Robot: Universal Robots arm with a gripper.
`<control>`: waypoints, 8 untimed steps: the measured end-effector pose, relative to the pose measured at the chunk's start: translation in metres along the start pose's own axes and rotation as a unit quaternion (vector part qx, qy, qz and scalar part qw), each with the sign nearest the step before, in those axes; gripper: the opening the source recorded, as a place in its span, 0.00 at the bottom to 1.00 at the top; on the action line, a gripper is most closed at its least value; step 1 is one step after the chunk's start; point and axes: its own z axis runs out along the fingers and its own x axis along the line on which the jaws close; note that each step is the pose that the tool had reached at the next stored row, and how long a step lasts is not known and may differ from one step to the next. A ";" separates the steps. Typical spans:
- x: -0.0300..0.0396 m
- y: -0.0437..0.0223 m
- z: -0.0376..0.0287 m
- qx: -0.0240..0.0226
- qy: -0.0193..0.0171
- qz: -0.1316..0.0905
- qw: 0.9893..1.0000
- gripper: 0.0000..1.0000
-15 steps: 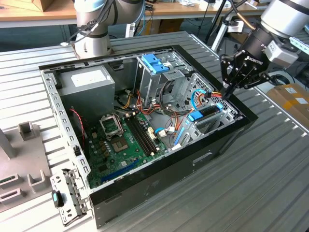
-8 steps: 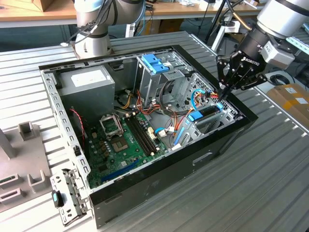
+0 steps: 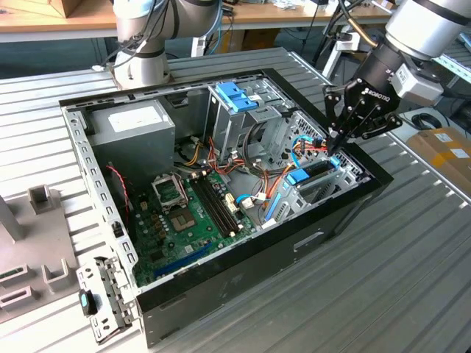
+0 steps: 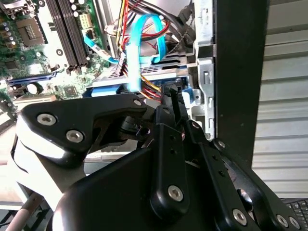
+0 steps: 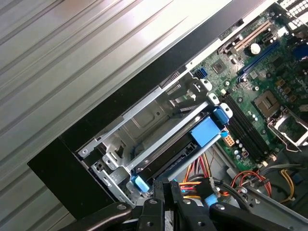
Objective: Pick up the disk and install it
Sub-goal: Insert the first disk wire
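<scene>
Hand (image 3: 335, 144) at 2 o'clock of exterior view, over open computer case (image 3: 243, 265), fingers (image 5: 166, 204) pressed together, tips on rear end of disk (image 3: 315, 173). Disk sits in metal drive bay (image 5: 144, 130) at case corner, blue carrier rail visible in first wrist view. Motherboard (image 3: 188, 220) at 8 o'clock of hand. Case rests on ribbed metal tabletop (image 3: 412, 279).

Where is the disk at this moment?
The disk sits inside the open computer case, in the metal drive bay at the exterior view's right, just below the gripper and beside the motherboard.
</scene>
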 end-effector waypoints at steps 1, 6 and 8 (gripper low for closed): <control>-0.0017 0.0014 0.0002 0.000 0.000 0.000 1.000 0.17; -0.0091 0.0074 0.0012 0.000 0.000 0.000 1.000 0.17; -0.0098 0.0081 0.0014 0.000 0.000 0.005 1.000 0.17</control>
